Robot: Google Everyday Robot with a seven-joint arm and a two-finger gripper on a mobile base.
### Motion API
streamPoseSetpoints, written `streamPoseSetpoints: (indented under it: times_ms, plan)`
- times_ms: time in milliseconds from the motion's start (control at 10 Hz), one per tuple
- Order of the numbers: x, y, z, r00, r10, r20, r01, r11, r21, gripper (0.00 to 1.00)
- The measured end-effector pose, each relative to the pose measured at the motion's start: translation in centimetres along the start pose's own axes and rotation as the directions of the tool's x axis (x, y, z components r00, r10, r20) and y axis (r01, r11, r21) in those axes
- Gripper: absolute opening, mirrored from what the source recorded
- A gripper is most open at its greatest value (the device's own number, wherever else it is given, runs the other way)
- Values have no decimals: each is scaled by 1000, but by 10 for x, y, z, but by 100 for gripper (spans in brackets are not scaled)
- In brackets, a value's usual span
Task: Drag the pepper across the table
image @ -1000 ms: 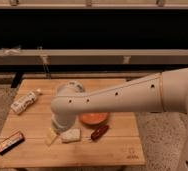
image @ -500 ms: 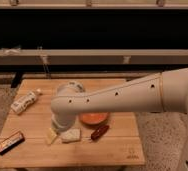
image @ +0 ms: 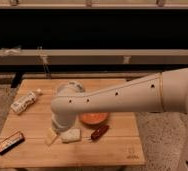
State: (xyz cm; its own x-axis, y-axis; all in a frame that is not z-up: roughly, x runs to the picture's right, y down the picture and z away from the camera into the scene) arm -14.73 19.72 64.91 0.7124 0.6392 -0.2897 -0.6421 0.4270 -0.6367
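Observation:
The pepper (image: 100,132) is a small dark red-brown finger-shaped thing lying on the light wooden table (image: 112,150), just in front of the orange bowl (image: 93,119). My white arm reaches in from the right and bends down over the table's middle left. The gripper (image: 52,134) hangs at its end, well above the table, left of a pale spongy block (image: 71,135). It is about a bowl's width left of the pepper and not touching it.
A white bottle (image: 26,101) lies at the table's back left. A flat dark rectangle with orange trim (image: 11,141) lies at the front left corner. A pale round container (image: 71,87) stands behind my arm. Dark shelving runs along the back.

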Motion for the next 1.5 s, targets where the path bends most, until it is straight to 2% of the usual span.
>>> streamPoseSetpoints:
  times_ms: [100,300,500,600,800,1000,1100,1200,1400,1500]
  plan:
    - [0,0,0,1000,3,0,-3,1000,2,80]
    - [2,-11,6,998,46,-29,-46,999,27,80]
    - [13,-36,25,992,112,-53,-109,992,57,80]
    - [22,-53,40,986,156,-58,-151,986,74,80]
    - [45,-92,70,964,258,-65,-252,963,98,80]
    - [72,-125,81,931,361,-61,-352,928,124,80]
    - [81,-137,81,916,399,-50,-389,911,139,80]
    - [85,-141,78,907,420,-40,-410,900,149,80]
    - [94,-151,59,887,461,-13,-451,874,180,80]
    - [98,-152,55,882,472,-18,-460,866,197,80]
